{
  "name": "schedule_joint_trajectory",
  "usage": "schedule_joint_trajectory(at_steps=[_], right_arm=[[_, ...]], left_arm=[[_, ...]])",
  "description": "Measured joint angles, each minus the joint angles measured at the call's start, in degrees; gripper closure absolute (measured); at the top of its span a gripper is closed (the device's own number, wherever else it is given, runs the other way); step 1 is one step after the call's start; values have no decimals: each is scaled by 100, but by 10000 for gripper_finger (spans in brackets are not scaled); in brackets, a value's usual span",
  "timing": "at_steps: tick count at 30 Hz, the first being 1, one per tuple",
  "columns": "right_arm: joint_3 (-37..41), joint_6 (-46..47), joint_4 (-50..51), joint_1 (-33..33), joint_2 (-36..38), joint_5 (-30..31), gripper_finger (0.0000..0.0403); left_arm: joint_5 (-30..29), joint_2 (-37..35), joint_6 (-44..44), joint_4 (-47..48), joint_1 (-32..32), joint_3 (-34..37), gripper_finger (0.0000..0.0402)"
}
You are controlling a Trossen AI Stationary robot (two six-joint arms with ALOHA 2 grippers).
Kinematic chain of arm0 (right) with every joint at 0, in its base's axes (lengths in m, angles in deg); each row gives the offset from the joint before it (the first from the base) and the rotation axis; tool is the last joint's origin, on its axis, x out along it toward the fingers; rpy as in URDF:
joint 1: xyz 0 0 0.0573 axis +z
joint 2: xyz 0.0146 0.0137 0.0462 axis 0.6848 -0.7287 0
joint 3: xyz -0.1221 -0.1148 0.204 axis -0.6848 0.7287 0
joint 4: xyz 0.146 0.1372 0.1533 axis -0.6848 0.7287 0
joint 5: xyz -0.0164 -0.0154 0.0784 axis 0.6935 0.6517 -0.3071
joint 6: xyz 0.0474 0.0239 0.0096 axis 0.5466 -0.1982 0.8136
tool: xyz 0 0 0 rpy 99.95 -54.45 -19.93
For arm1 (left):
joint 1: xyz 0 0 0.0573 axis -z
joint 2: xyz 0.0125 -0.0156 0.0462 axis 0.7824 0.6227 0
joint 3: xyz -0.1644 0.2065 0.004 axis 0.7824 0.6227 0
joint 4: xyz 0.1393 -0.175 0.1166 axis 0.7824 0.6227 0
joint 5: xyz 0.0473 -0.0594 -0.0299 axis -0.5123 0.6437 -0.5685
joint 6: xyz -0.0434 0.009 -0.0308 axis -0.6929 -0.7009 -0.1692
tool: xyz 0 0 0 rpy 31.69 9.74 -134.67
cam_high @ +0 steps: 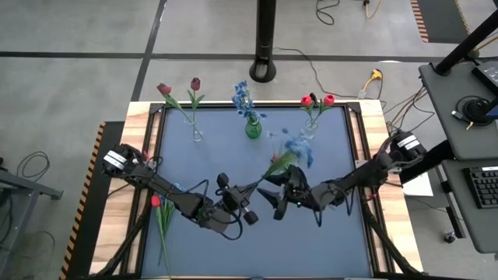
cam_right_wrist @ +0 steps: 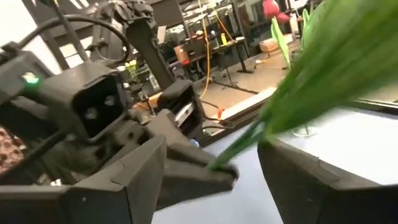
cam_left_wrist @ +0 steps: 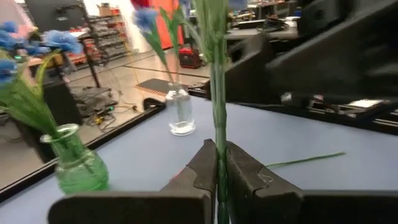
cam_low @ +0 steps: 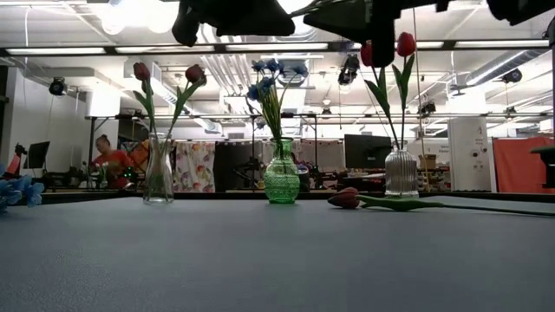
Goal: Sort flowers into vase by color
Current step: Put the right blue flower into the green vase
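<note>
The left end effector (cam_left_wrist: 219, 180), over mid-bench, is clamped on the stem of a blue sprig (cam_high: 296, 151), while the right end effector (cam_right_wrist: 211, 174) stands open with its fingers either side of that stem. For a clean handover the right should close squarely on the stem before the left lets go, then carry the sprig to the green vase (cam_high: 253, 128), where other blue blossoms stand

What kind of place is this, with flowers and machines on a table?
Probably a robotics lab or workshop: two dark robot arms work over a blue-topped table, cables trail across the grey floor, and a desk with a black keyboard stands beside it.
</note>
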State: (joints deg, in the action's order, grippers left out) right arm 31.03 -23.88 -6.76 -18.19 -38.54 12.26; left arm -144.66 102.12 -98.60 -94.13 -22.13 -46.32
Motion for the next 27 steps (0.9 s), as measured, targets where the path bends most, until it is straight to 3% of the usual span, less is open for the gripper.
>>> schedule_joint_trajectory(at_steps=[5, 18, 22, 27], right_arm=[[-56, 6, -4, -96, -65, 4, 204], [-56, -84, -66, -107, -60, -24, 365], [-58, -116, -81, -106, -56, -45, 387], [-58, -132, -60, -104, -56, -28, 383]], left_arm=[[18, 4, -44, 8, 12, 0, 401], [37, 7, -44, 19, 23, 0, 401], [46, 9, -44, 28, 23, 0, 398], [32, 11, -46, 34, 21, 0, 382]])
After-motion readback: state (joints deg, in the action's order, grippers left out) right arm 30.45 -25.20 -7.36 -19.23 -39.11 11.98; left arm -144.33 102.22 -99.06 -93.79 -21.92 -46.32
